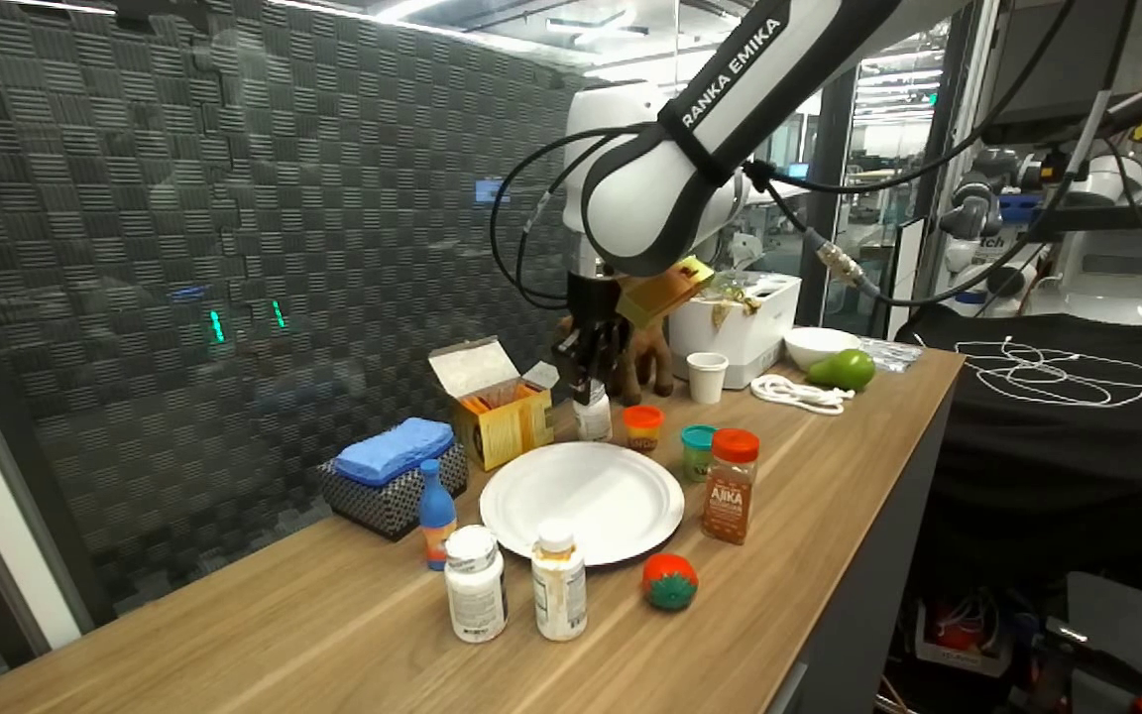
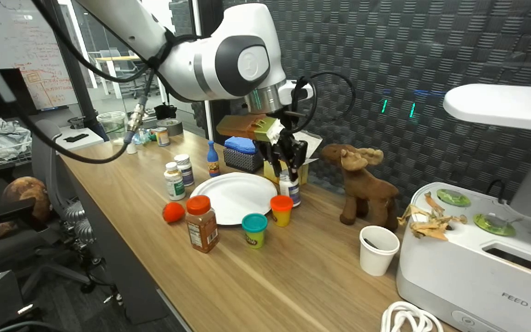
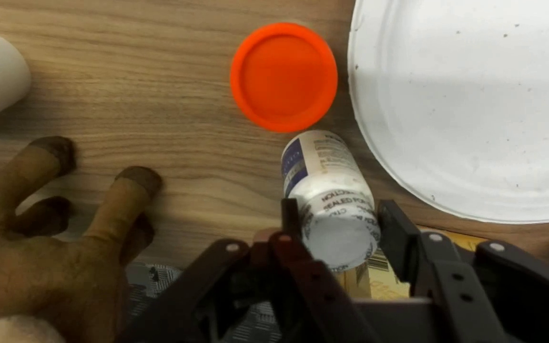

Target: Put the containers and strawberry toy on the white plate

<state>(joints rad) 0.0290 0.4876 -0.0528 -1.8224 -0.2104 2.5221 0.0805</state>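
Note:
The white plate (image 1: 581,501) lies flat on the table with nothing on it. My gripper (image 3: 336,214) points down and is shut on the capped top of a white bottle (image 3: 327,157), which stands just beside the plate's rim. An orange-lidded tub (image 3: 284,76) is close to that bottle. A teal-lidded tub (image 1: 698,454) and a red-capped spice jar (image 1: 730,491) stand along another side of the plate. The red strawberry toy (image 1: 670,582) lies near the jar. Two more white bottles (image 1: 477,585) (image 1: 559,590) and a blue bottle (image 1: 436,516) stand around the plate.
An open yellow box (image 1: 507,426) and a dark basket with a blue cloth (image 1: 393,486) stand behind the plate. A brown moose toy (image 2: 362,184), a paper cup (image 2: 378,251) and a white planter (image 2: 468,267) are near the gripper's side.

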